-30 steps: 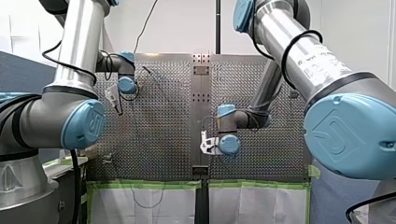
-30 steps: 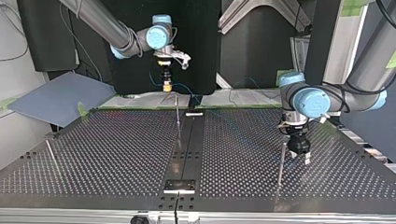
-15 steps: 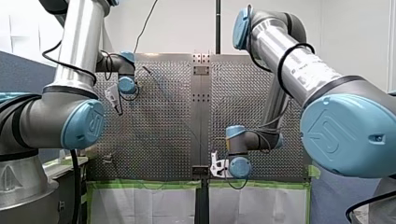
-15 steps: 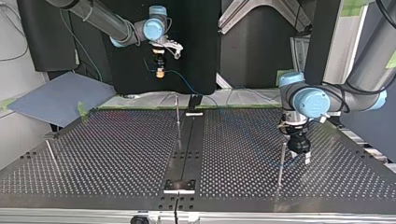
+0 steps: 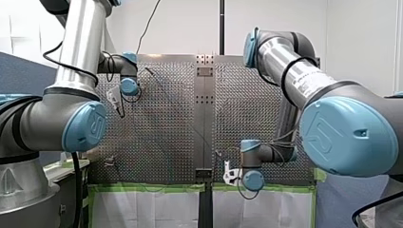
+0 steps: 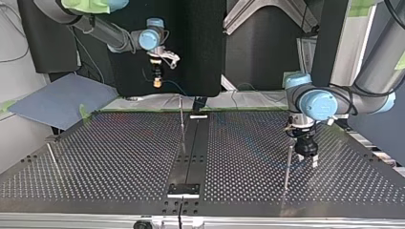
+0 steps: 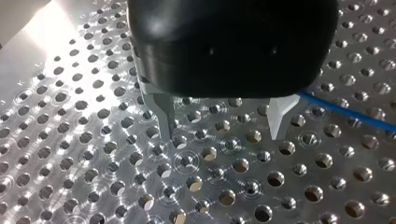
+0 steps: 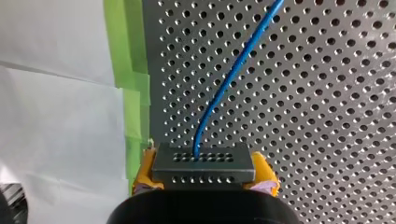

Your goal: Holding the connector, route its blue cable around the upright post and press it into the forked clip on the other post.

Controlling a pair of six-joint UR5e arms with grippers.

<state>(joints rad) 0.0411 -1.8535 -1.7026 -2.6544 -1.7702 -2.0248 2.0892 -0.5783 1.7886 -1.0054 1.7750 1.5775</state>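
Right gripper [image 8: 204,177] clamped on connector [image 8: 203,161]; judged rigid, light, sound hold; cable [image 8: 229,79] ahead thin, likely springy; left gripper [image 7: 223,119] agape, empty.

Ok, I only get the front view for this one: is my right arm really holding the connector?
Observer: Yes, the right wrist view shows the connector clamped between the right jaws' yellow pads, its blue cable running off over the table.
Operator: And the left jaws?
Observer: Open and empty in the left wrist view, the cable passing beside one of the fingers.
Operator: How high is the connector?
Observer: In the top view it hangs well above the table, near the far edge.
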